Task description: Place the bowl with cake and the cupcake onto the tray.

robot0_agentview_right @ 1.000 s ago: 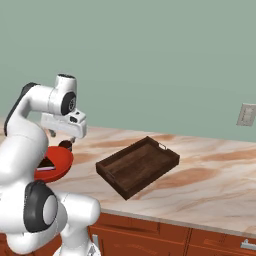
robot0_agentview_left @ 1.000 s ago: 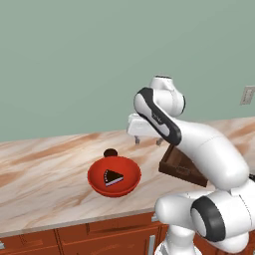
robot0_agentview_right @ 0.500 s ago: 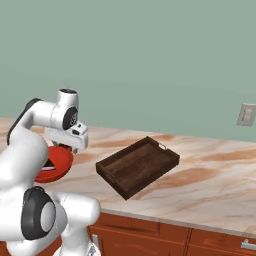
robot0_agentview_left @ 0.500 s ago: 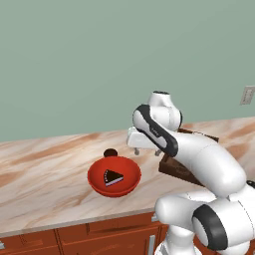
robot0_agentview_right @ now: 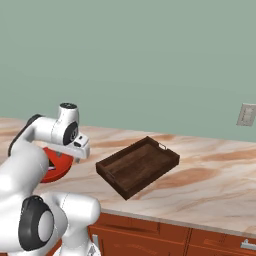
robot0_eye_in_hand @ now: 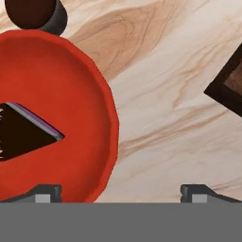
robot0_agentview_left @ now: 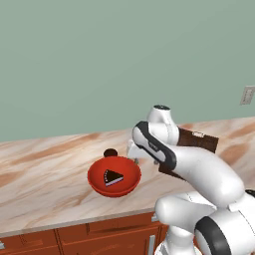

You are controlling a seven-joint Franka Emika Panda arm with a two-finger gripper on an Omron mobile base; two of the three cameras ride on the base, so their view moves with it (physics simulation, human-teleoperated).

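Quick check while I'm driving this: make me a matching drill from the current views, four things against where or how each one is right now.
Things:
1. bowl with cake
2. cupcake
3. tray
4. gripper

States:
A. bare inside, nothing loaded
B. jaws wide open, straddling the red rim from above, holding nothing
C. on the counter just behind the bowl
D. on the counter near its front edge, dark wedge inside

Pairs: 1-D, 2-C, 3-A, 4-B

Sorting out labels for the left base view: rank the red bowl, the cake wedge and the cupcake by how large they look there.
1. Red bowl
2. Cake wedge
3. Cupcake, partly hidden behind the bowl's rim, so its place below the wedge is unsure.
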